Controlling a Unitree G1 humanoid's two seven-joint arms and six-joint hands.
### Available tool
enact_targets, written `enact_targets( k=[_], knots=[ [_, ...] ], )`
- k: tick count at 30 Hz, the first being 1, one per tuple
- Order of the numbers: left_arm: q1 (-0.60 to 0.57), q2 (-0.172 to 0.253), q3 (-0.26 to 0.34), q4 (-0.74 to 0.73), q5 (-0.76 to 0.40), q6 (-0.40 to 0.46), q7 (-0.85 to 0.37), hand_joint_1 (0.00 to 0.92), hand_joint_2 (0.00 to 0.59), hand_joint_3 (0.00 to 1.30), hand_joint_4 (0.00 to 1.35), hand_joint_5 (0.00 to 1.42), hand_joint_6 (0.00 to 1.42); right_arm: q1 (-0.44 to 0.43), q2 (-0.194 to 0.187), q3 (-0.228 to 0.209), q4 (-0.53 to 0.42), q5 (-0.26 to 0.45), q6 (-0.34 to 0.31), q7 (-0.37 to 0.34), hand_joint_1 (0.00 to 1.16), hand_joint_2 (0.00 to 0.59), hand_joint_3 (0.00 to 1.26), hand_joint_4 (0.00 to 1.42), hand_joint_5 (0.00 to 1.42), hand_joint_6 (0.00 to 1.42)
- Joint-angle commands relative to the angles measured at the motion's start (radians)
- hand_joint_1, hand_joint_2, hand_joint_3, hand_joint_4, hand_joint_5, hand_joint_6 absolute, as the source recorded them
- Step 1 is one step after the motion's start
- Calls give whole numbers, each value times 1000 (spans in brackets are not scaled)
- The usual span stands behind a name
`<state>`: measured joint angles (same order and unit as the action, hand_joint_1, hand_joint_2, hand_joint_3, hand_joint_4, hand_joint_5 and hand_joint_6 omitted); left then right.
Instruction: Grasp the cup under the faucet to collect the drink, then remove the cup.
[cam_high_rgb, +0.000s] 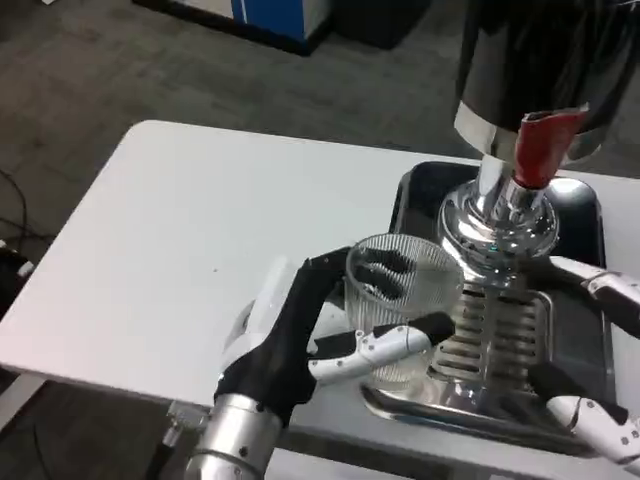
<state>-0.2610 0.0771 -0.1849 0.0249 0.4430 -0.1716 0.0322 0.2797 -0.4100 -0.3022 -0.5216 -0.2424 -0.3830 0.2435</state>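
2 robot hands are out: the left robot hand (300, 335) grips the clear cup (400, 300) beside the drip tray (575, 345), left of the faucet (545, 145). Right robot hand (600, 350) waits, fingers apart. Next, I'd judge, it slides the cup under the spout.

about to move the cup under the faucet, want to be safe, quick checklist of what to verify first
1. Left robot hand holds the ribbed clear cup: ok, fingers wrap it.
2. Cup upright: ok.
3. Cup under the chrome faucet: not ok, it sits left of it.
4. Cup over the drip tray: partly, at its left edge.
5. Right robot hand clear of the cup: ok, apart at the tray's right.
6. Drink in cup: none seen, it looks empty.
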Motion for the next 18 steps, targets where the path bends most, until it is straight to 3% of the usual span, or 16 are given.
enact_targets(
  k=[1, 11, 18],
  knots=[
    [-45, -4, -17, 4, 16, -22, 35, 440, 220, 674, 749, 706, 572, 2, 9, -15, 3, 35, 10, -15, 406, 359, 214, 243, 174, 96],
    [-53, 50, -91, 29, 160, -97, 139, 394, 232, 684, 749, 664, 530, 2, 14, -21, 13, 57, 21, -24, 406, 359, 215, 250, 182, 97],
    [-20, 14, -94, 88, 183, -134, 293, 323, 259, 697, 758, 628, 499, 13, 23, -19, 13, 63, 21, -29, 406, 359, 215, 252, 183, 97]
  ],
)
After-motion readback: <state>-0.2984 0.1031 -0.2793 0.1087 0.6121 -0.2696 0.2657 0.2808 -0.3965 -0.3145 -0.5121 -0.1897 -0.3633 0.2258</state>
